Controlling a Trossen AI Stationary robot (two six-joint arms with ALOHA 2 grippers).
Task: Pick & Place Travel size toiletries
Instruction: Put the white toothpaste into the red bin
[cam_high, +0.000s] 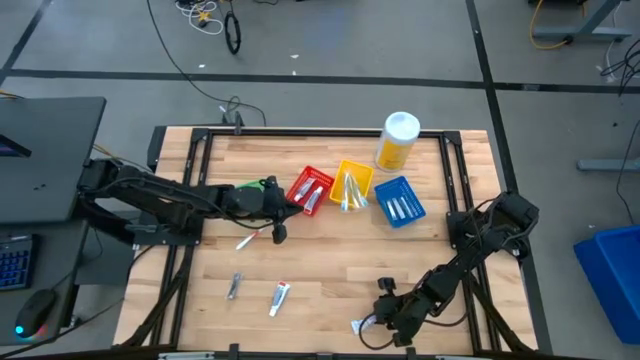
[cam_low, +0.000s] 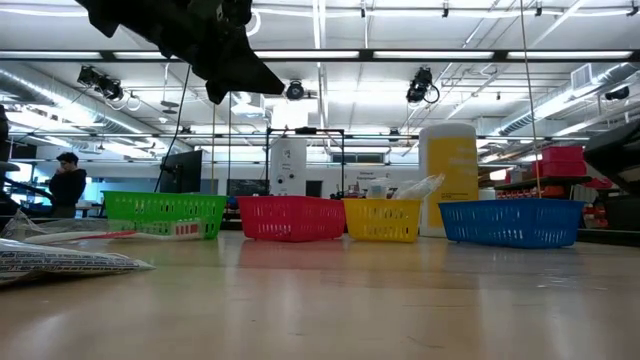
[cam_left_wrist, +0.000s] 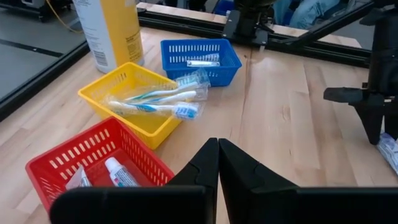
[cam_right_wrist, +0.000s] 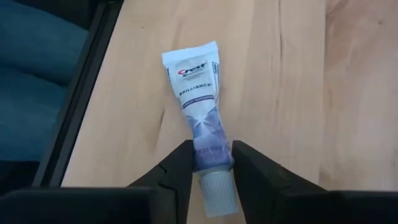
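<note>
My right gripper (cam_right_wrist: 211, 163) is down at the table's near edge (cam_high: 368, 325), shut on a white Crest toothpaste tube (cam_right_wrist: 198, 106) that lies flat on the wood. My left gripper (cam_left_wrist: 217, 155) is shut and empty, hovering just in front of the red bin (cam_high: 310, 188). The red bin (cam_left_wrist: 93, 162) holds small tubes, the yellow bin (cam_left_wrist: 134, 96) wrapped toothbrushes, and the blue bin (cam_left_wrist: 202, 59) silvery tubes. Loose on the table lie a toothbrush (cam_high: 250, 238), a small dark item (cam_high: 234, 286) and another tube (cam_high: 279, 297). My right gripper pinches the toothpaste tube between its two fingers at the neck end (cam_right_wrist: 211, 149), just behind the white cap (cam_right_wrist: 216, 190). The fingers lie across the tube. The tube is flat on the table, its crimped end (cam_right_wrist: 189, 56) pointing away from the gripper.
A tall yellow bottle with a white cap (cam_high: 397, 140) stands at the far edge behind the yellow bin. The green bin (cam_low: 165, 213) sits partly under the left arm. Black frame rails (cam_high: 180, 250) run along the table's sides. Bare wood lies in the middle (cam_high: 340, 260).
</note>
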